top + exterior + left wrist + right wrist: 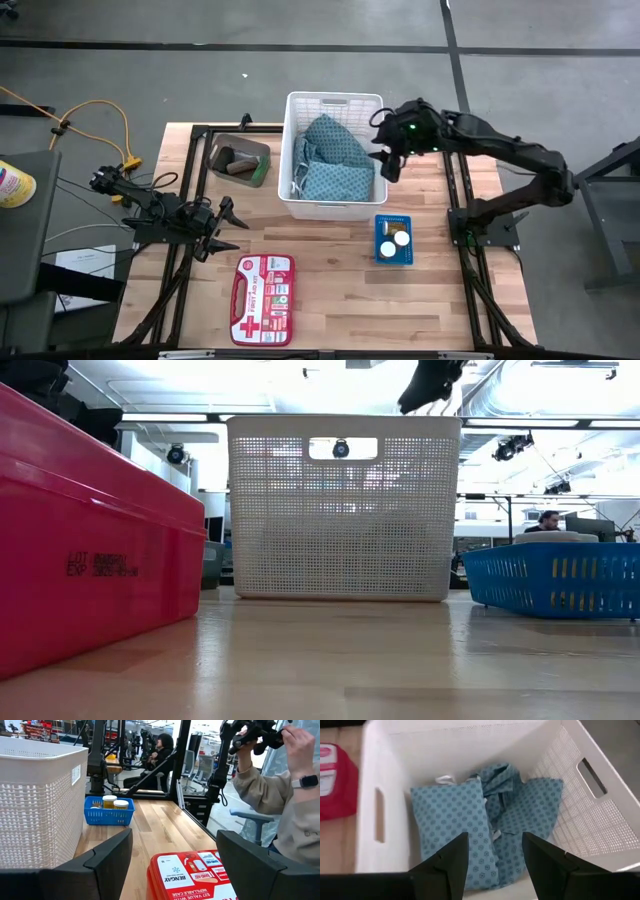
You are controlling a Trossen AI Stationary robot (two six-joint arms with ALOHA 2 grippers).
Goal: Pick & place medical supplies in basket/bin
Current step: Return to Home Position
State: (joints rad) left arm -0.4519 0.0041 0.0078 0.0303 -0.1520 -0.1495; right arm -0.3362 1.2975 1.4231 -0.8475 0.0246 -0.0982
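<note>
High view: white basket sits mid-table toward the far edge. Two teal cloths lie inside it, side by side and rumpled. R gripper hangs over the basket's right rim, fingers apart, holding nothing. L gripper is over the table's left side, fingers spread, empty. Grey bin stands just left of the basket w/ brown and black rolls + a green piece in it. Blue tray is near the basket's right corner on the near side, w/ two white caps in it. Red first-aid case lies by the near edge.

Low view: basket wall fills the centre, red first-aid case big at left, blue tray at right. R gripper is above the basket's rim at the frame top; can't tell its fingers here. A person is far back in the room.

L wrist view: both fingers wide apart, nothing btwn them; red first-aid case below, basket to one side, blue tray w/ capped bottles beyond. A person's sleeve is beside the table.

R wrist view: fingers apart and empty, above the teal cloths lying on the basket floor.
</note>
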